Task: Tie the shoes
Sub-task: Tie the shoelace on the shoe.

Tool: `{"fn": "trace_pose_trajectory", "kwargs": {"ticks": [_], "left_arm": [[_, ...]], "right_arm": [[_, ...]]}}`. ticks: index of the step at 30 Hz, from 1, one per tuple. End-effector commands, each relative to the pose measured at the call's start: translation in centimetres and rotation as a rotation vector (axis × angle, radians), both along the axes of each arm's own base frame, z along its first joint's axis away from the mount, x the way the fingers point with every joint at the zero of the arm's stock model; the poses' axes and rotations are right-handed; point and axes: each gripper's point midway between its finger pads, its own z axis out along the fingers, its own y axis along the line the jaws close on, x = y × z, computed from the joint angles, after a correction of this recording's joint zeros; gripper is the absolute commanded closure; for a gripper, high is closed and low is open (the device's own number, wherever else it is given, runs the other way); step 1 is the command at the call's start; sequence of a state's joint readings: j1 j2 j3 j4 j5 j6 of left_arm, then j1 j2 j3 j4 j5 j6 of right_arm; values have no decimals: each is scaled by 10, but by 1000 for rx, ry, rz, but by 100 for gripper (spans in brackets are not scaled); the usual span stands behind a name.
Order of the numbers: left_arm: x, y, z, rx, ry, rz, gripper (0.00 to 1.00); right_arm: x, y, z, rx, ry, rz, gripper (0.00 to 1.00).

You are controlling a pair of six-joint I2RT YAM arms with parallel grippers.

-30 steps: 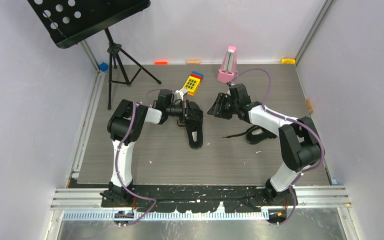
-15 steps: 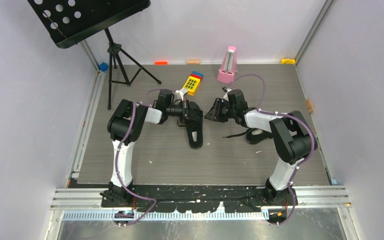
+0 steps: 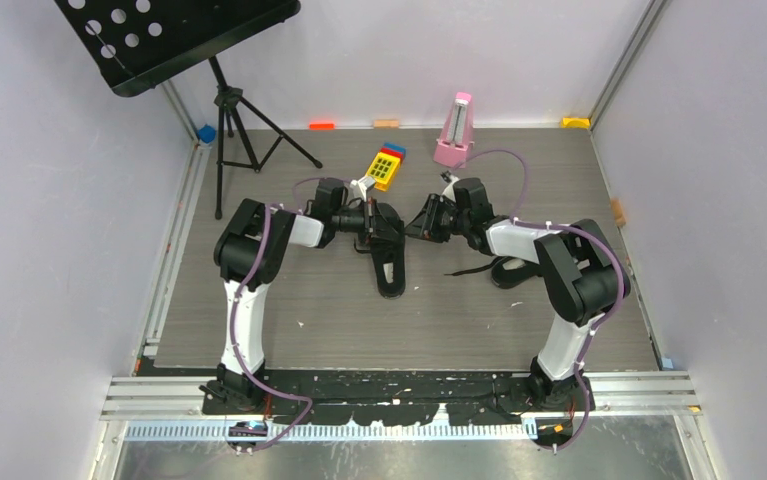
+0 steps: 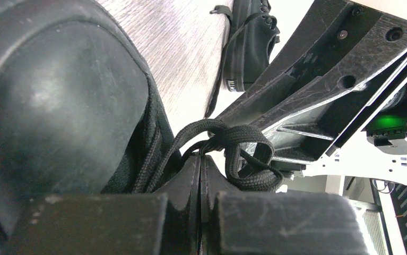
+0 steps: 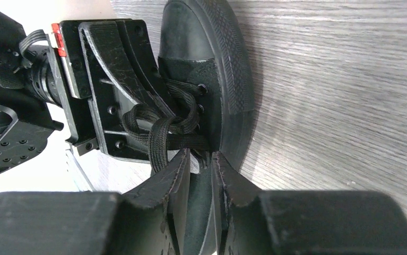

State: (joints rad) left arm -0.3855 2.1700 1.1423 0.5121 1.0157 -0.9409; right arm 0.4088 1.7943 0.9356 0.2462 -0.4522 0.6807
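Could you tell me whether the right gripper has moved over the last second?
Yes. In the top view the right gripper has shifted left, from beneath the fixed pink metronome toward the left-hand shoe.

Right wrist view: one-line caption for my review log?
Right gripper, jaws slightly apart, at the shoe's laces, pinched by the shut left gripper.

Two black sneakers lay on one grey table. Two robot arms stood at its near edge. There was one black music stand, one pink metronome and one yellow toy keypad. Four small blocks sat along the far edge: one blue block, one red block, one orange block and one yellow block. One tan piece lay at the right edge.
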Motion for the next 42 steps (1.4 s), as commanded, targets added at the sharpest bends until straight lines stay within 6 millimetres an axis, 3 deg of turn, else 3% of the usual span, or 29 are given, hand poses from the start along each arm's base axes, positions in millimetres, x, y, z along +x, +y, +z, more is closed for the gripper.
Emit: {"fn": "trace_pose_trajectory", "kwargs": {"ticks": [1,13,19,37,42], "left_arm": [[-4,-2,22,-32,-37,-26,100],[-7,-2,30,-60,-41,-31,100],[-11,0,33,-63,-43,-35,100],[-13,-1,43,-83,-53,-43,100],[-10,-2,46,-87,-58,-39,100]], "right_arm": [[7,11,17,63,-45,14,74],[4,15,20,94,-7,13,78],[4,15,22,107,15,-2,72],[2,6,40,166,6,-66,69],[7,-7,48,158,-22,-115,69]]}}
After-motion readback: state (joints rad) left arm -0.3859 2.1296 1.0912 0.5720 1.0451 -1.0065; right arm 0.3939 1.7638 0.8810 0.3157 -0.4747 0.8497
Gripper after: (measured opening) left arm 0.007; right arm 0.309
